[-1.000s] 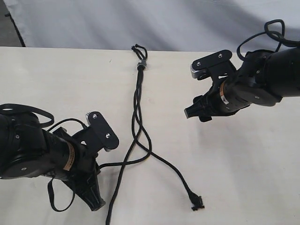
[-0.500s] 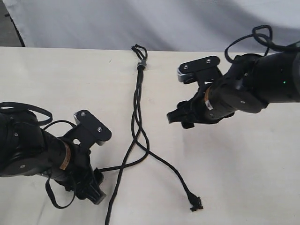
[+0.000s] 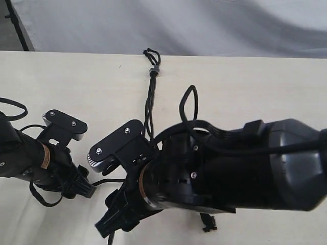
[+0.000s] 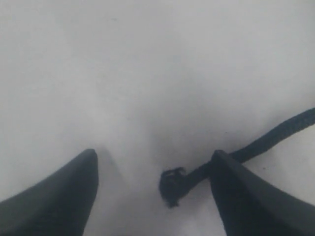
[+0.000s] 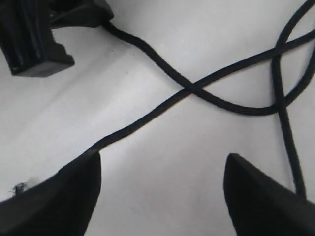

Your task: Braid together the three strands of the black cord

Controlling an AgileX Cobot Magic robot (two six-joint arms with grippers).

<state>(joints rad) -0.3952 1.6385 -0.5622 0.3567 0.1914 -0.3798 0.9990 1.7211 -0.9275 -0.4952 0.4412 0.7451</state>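
The black cord lies down the table from its grey-banded knot [image 3: 153, 69]. Its three strands [image 3: 148, 109] run toward me and vanish under my right arm. One frayed tip [image 3: 208, 223] shows below that arm. My left gripper [image 3: 75, 159] stands open low at the left. In the left wrist view a knotted strand tip [image 4: 172, 187] lies loose on the table inside the open left gripper [image 4: 155, 153], close to one finger. My right gripper [image 3: 106, 188] reaches across the middle. It stands open [image 5: 162, 157] just above two strands that cross [image 5: 189, 88], with nothing between its fingers.
The right arm's bulky black body [image 3: 230, 168] covers the lower centre and its glossy cable [image 3: 188, 102] loops above it. The left gripper's finger [image 5: 34, 44] sits close in front of the right gripper. The table's far edge [image 3: 230, 55] meets a grey backdrop.
My left gripper opened, let go of the strand end and drew back to the left. My right arm swung from the far right across to the lower centre, over the strands.
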